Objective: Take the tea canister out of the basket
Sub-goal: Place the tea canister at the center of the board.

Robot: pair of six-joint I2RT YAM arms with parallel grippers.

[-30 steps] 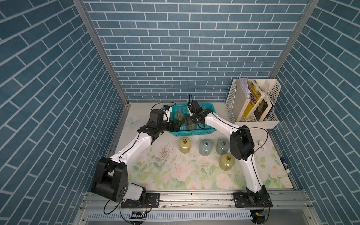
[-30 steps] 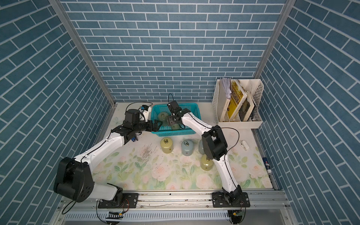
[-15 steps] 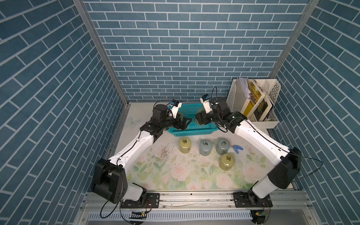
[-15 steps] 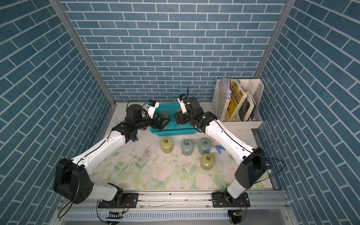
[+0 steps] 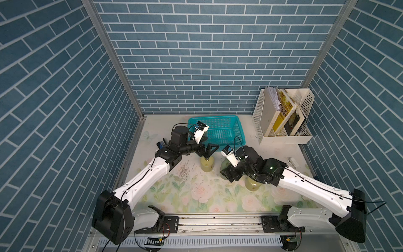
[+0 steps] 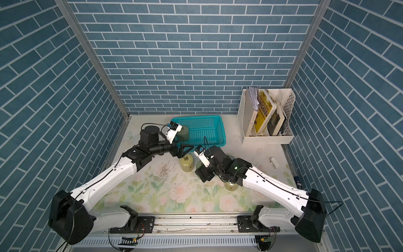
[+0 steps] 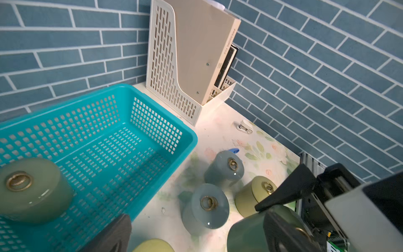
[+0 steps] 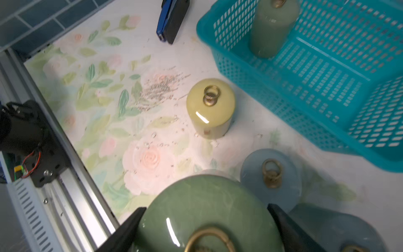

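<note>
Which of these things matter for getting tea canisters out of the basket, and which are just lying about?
Job: rectangular teal plastic basket; pale green round canister inside it; dark green round canister gripped by the right hand.

Lying about: tall white perforated file rack holding books; blue stapler; small white clip; two blue-grey round canisters and two yellow-green round canisters, already on the table.

White arms [image 5: 305, 185]; black joints [image 5: 112, 216]; black cables [image 5: 234, 141]

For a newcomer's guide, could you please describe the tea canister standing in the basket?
Near the back wall, left of the white file rack, sits the teal basket. At its left end stands a pale green canister, the only one inside.
</note>
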